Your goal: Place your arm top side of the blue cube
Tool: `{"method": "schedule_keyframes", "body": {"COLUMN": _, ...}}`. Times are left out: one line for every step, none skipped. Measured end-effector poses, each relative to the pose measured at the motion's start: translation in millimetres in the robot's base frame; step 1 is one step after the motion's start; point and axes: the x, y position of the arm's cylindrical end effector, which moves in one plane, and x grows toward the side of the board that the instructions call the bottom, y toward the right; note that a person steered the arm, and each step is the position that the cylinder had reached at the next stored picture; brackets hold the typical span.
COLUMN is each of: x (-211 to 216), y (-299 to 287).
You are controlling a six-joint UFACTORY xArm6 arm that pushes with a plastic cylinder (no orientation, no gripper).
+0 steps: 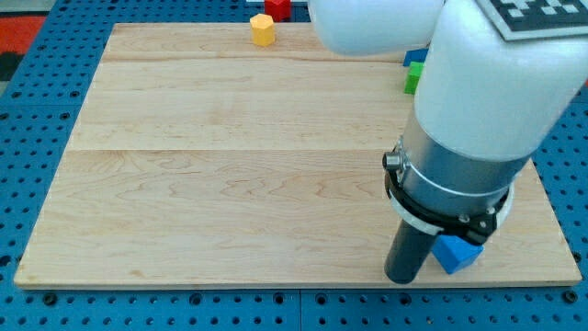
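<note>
A blue cube [457,253] lies near the board's bottom right corner, partly hidden behind the arm. My tip [402,279] rests on the board just to the view's left of the cube, at about its bottom edge, close to or touching it. The white and grey arm body [478,110] rises above it and covers the view's right side.
A yellow block [263,28] sits at the board's top edge, with a red block [277,6] just beyond it. A green block [414,77] and another blue block [416,57] peek out beside the arm at the upper right. Blue pegboard [37,101] surrounds the wooden board.
</note>
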Motion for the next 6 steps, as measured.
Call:
{"method": "schedule_keyframes", "body": {"x": -16, "y": -5}}
{"method": "schedule_keyframes", "body": {"x": -37, "y": -5}}
{"method": "schedule_keyframes", "body": {"x": -46, "y": 23}}
{"method": "schedule_keyframes", "body": {"x": -58, "y": 76}}
{"method": "schedule_keyframes", "body": {"x": -65, "y": 105}}
{"method": "schedule_keyframes", "body": {"x": -51, "y": 133}}
